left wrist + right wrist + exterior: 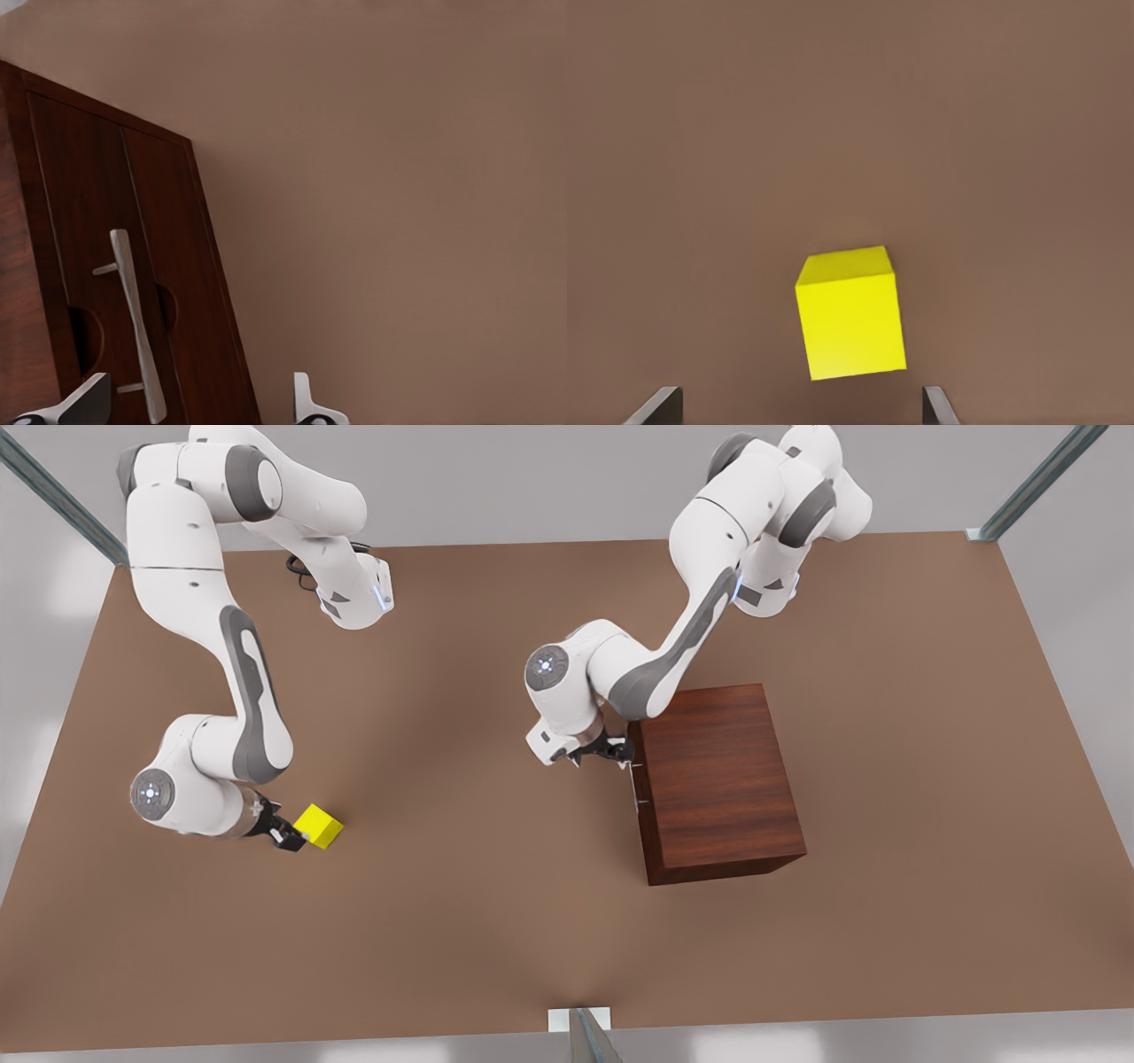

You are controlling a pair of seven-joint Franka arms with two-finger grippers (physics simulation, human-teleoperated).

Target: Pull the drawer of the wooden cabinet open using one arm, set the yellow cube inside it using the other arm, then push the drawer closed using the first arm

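Observation:
The wooden cabinet [719, 779] stands on the table at the front view's right, and its drawer [106, 212] sits flush and shut. The silver bar handle [133, 319] runs across the drawer front. My left gripper [617, 752] is open right at that face; in the left wrist view the handle's end lies between its fingertips [306, 398]. The yellow cube [319, 825] rests on the table at the front view's left. My right gripper [288, 835] is open and low beside the cube [850, 314], which lies just ahead of its fingers [660, 405], apart from them.
The brown table [496, 903] spreads wide between the cube and the cabinet. Metal frame posts rise at the back corners [1028, 491], and a short post [585, 1035] stands at the middle of the front edge.

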